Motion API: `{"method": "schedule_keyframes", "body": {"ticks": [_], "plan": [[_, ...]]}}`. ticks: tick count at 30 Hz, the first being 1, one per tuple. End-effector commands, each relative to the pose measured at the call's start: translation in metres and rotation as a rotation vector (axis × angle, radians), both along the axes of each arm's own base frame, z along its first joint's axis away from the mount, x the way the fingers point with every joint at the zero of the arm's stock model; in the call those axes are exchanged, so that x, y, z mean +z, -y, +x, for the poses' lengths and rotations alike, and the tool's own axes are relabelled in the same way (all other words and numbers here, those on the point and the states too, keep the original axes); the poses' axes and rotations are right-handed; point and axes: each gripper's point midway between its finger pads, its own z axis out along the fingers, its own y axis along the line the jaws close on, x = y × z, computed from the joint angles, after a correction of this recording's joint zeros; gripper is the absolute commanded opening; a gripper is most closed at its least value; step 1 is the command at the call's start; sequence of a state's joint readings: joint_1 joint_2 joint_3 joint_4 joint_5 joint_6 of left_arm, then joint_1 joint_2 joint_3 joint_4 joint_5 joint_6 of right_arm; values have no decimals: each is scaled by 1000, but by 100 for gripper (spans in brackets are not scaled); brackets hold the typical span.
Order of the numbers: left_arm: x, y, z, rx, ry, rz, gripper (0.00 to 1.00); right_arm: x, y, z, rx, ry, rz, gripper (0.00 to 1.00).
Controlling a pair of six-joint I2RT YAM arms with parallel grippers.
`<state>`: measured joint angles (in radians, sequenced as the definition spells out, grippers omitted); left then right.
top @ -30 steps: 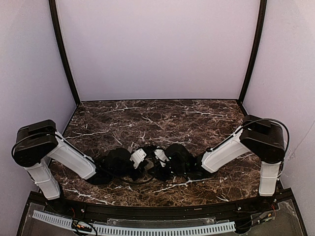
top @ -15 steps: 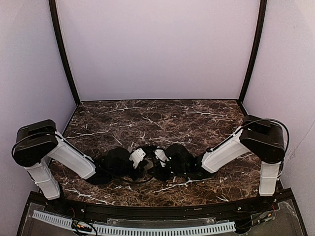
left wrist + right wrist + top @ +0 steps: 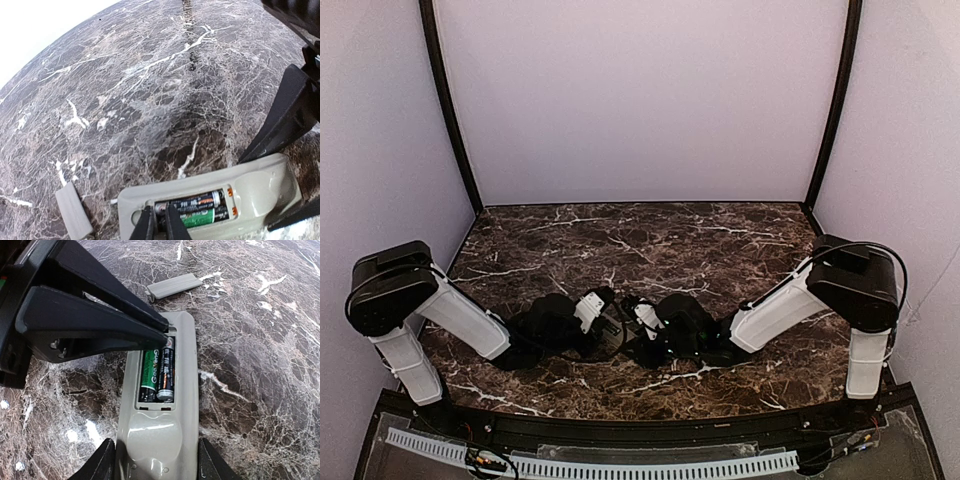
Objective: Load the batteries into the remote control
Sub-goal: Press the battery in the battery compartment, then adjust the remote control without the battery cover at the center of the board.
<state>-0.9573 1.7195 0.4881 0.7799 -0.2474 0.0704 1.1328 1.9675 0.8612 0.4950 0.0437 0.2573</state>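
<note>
Remote control [image 3: 157, 432] back-up on table [image 3: 260, 365], long axis pointing away from right gripper [image 3: 157, 461] pinching its near end, batteries [image 3: 157, 371] seated lengthwise inside. Left gripper [image 3: 160, 225], tips slightly apart, crowds the batteries' far end; battery cover [image 3: 174, 285] loose beyond.

A dark brown marble-patterned tabletop [image 3: 620, 235] veined in white fills the floor of a small booth. A pale lilac back wall [image 3: 640, 100] and side walls [image 3: 370, 150] enclose it, with black posts [image 3: 451, 110] in the rear corners. A white slotted cable duct [image 3: 620, 467] runs below the table's near black edge [image 3: 650, 428]. The light is soft and even.
</note>
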Motion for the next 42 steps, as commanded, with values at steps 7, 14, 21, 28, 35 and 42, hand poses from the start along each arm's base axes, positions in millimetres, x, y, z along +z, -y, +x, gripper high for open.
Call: {"method": "schedule_keyframes", "body": {"ticks": [7, 14, 21, 28, 35, 42], "plan": [[64, -2, -9, -34, -12, -45, 31, -77, 69, -28, 0, -109, -343, 8], [82, -28, 17, 111, -104, -61, 50, -59, 82, -22, -10, -69, -353, 60], [74, -28, 39, 161, -196, -22, 59, -51, 102, -17, -31, -83, -365, 79], [63, -46, 58, 270, -254, -13, 59, -45, 120, 11, -108, -106, -360, 79], [43, -77, 50, 373, -354, 51, 58, -45, 101, 29, -77, -101, -343, 79], [20, -92, 36, 420, -455, 103, 58, -40, 91, 41, -62, -103, -312, 79]]}}
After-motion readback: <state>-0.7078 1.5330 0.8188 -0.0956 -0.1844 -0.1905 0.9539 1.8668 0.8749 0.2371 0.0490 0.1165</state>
